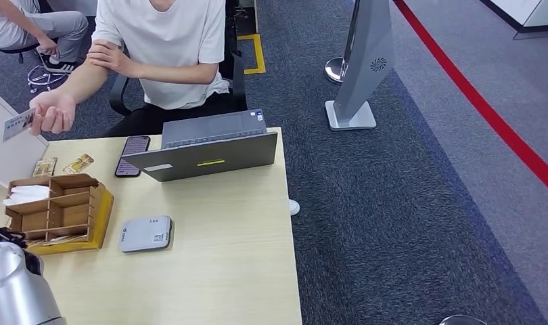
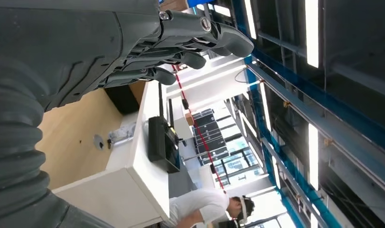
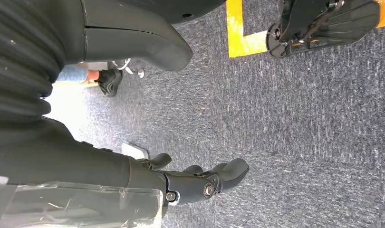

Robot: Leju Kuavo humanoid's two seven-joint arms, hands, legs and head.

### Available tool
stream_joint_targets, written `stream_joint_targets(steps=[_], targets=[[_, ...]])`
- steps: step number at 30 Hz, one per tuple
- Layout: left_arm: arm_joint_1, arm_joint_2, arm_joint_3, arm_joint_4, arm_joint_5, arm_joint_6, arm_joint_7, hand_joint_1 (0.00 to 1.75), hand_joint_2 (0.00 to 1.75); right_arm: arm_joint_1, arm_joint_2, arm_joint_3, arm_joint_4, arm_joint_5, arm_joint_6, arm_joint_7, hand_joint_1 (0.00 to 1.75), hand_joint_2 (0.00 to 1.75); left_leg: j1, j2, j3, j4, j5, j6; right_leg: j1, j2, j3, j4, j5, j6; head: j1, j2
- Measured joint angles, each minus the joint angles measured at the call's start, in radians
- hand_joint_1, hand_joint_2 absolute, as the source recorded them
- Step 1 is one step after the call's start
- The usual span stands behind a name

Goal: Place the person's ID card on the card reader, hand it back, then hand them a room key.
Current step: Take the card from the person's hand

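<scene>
A seated person in a white shirt holds out the ID card (image 1: 17, 124) in one hand (image 1: 53, 112) past the table's far left corner. The grey card reader (image 1: 146, 233) lies flat on the table, beside a wooden compartment box (image 1: 58, 211) with white cards (image 1: 28, 195) in one slot. My left forearm (image 1: 14, 288) rises at the near left edge of the table. Its hand (image 2: 181, 42) has its fingers stretched out and holds nothing. My right hand (image 3: 200, 179) hangs over the carpet with loosely spread fingers, also holding nothing.
A half-closed grey laptop (image 1: 210, 145) and a dark phone (image 1: 131, 156) lie at the table's far side, with two small packets (image 1: 61, 165) to their left. A white counter (image 1: 7, 152) adjoins the table on the left. A stanchion base (image 1: 350, 115) stands on the carpet to the right.
</scene>
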Motion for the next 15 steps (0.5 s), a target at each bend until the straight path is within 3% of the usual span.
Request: stream_joint_targets(steps=[15], targets=[[-0.247,0.095,-0.103,0.327,-0.357,0.029,0.171,0.00,1.75,-0.011,0.001,0.012,0.003,0.025,0.012,0.020,0.00,1.75,0.000,0.001,-0.001,0.001,0.001,0.001,0.000,0.001,0.000,0.000,0.002,0.001,0.000,0.000]])
